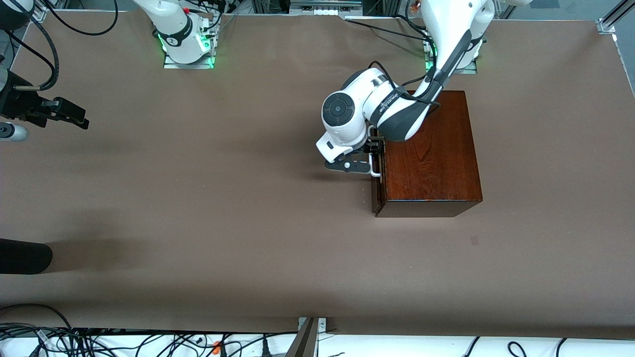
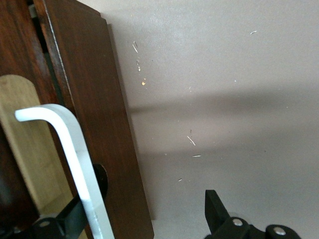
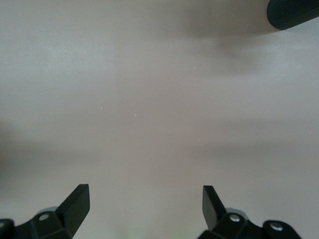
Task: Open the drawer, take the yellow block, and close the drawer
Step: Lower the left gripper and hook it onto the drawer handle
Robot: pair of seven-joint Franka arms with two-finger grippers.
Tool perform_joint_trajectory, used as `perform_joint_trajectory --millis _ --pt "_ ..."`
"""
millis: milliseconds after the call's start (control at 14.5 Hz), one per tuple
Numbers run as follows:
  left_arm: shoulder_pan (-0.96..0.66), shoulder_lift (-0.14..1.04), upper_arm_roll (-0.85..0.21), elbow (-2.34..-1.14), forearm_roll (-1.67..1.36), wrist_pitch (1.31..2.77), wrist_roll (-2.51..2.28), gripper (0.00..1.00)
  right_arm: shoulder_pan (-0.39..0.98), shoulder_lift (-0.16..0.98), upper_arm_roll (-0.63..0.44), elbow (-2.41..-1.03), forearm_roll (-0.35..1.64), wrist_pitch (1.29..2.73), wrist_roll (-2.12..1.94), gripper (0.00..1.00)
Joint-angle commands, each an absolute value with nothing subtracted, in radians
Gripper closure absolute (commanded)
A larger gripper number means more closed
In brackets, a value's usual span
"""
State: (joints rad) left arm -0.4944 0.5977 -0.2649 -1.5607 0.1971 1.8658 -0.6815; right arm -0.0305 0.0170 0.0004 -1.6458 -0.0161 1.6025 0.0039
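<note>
The left gripper (image 1: 375, 157) sits at the drawer (image 1: 378, 186), fingers (image 2: 75, 219) apart around its white handle (image 2: 75, 164). The right gripper (image 3: 144, 209) waits over bare surface (image 1: 198, 198), fingers apart.

The left arm reached down from its base, its left gripper (image 1: 375, 156) low with fingers spread apart. The right arm waited aside, its right gripper (image 3: 144, 209) spread wide over the table.

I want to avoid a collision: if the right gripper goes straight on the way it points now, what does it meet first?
The open right gripper points at bare table; likely it meets only that, though depth is unclear.
</note>
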Motion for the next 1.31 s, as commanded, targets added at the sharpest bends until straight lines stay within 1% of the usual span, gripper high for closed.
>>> perform_joint_trajectory --millis 0,551,757,964,1240 --pt "-0.500 0.603 -0.264 -1.563 0.221 1.881 -0.698 0.00 -0.043 0.018 0.009 -1.637 0.000 1.592 -0.009 0.00" --pt "-0.509 0.609 -0.267 -1.551 0.222 2.014 -0.712 0.00 -0.043 0.018 0.009 -1.637 0.000 1.592 -0.009 0.00" --pt "-0.522 0.629 -0.268 -1.549 0.221 2.075 -0.732 0.00 -0.043 0.018 0.009 -1.637 0.000 1.592 -0.009 0.00" --pt "-0.538 0.629 -0.268 -1.546 0.221 2.086 -0.773 0.00 -0.043 0.018 0.009 -1.637 0.000 1.591 -0.009 0.00" --pt "-0.534 0.606 -0.267 -1.548 0.225 2.060 -0.758 0.00 -0.043 0.018 0.009 -1.637 0.000 1.592 -0.009 0.00"
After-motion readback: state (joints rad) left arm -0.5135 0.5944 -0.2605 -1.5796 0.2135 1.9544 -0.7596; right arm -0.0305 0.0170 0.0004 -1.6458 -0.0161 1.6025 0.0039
